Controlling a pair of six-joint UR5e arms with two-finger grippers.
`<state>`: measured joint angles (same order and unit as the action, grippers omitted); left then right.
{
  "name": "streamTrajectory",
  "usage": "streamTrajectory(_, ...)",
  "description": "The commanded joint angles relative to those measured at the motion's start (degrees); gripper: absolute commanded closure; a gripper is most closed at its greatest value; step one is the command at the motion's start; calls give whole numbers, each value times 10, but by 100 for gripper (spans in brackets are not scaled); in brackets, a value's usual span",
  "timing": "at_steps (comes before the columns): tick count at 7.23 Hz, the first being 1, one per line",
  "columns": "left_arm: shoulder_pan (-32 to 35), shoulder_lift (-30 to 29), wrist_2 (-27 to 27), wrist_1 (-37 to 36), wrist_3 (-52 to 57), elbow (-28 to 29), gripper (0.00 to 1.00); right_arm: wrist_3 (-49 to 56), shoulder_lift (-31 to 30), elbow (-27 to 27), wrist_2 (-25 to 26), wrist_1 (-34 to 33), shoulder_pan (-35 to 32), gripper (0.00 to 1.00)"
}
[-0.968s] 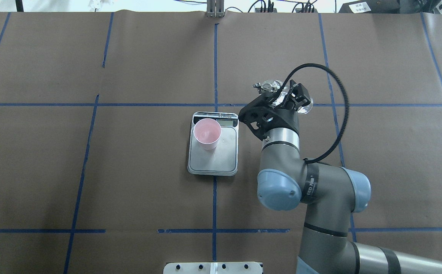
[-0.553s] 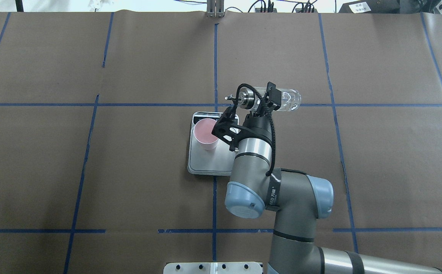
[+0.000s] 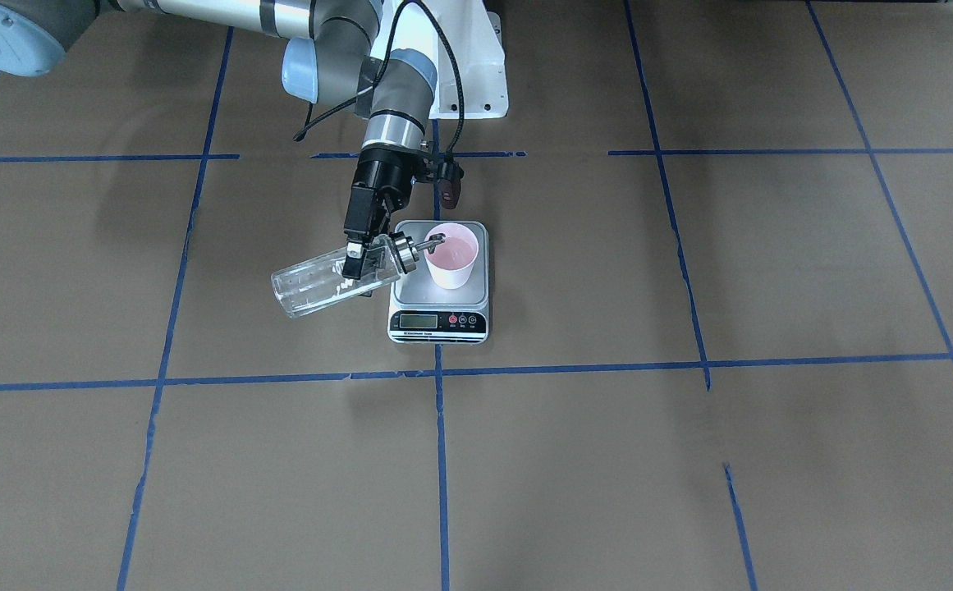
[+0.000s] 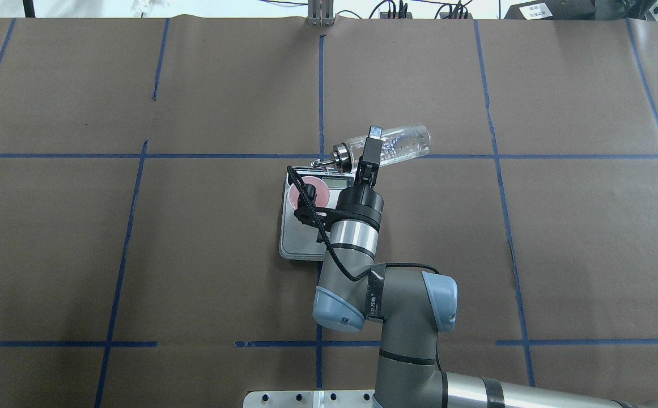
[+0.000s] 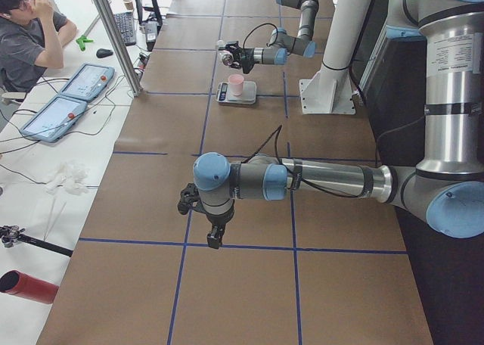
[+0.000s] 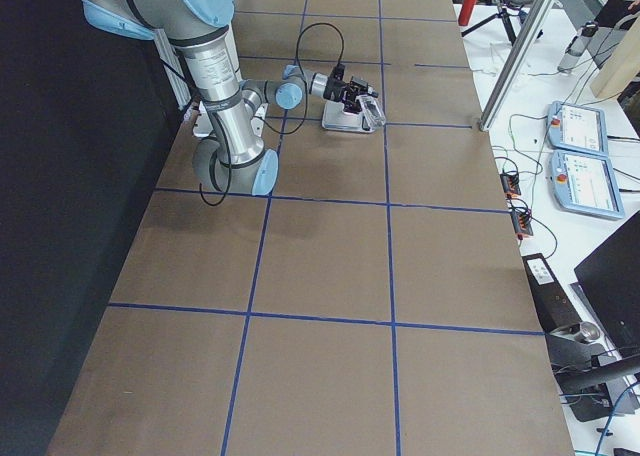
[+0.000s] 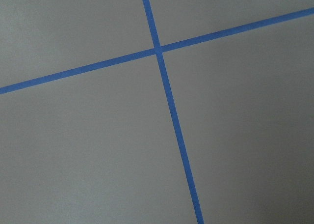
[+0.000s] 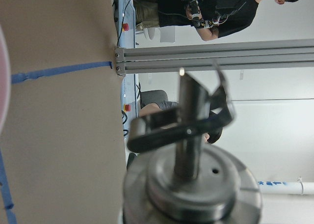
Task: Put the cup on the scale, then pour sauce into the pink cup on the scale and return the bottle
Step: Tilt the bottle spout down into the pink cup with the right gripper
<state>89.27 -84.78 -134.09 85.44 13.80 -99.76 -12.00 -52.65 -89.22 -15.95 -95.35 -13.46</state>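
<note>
Bright, even overhead light. Soft grey patches of shadow on brown paper-covered surface [image 3: 689,460]. Small glints on clear glass cylindrical bottle [image 3: 304,291]. In right wrist view, shiny silver metal pourer cap [image 8: 191,184] too near, blurred; background sharp, white wall [image 8: 274,130] washed out. Left wrist view soft, darker toward lower right. Far things tiny, low in detail in side views.
</note>
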Motion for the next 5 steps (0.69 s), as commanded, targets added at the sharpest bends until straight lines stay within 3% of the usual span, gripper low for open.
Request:
streamTrajectory(1, -1, 0, 0, 0, 0, 0, 0, 40, -8, 2, 37, 0, 6, 100)
streamTrajectory(5, -1, 0, 0, 1, 0, 0, 0, 88, -28, 2, 76, 1, 11, 100)
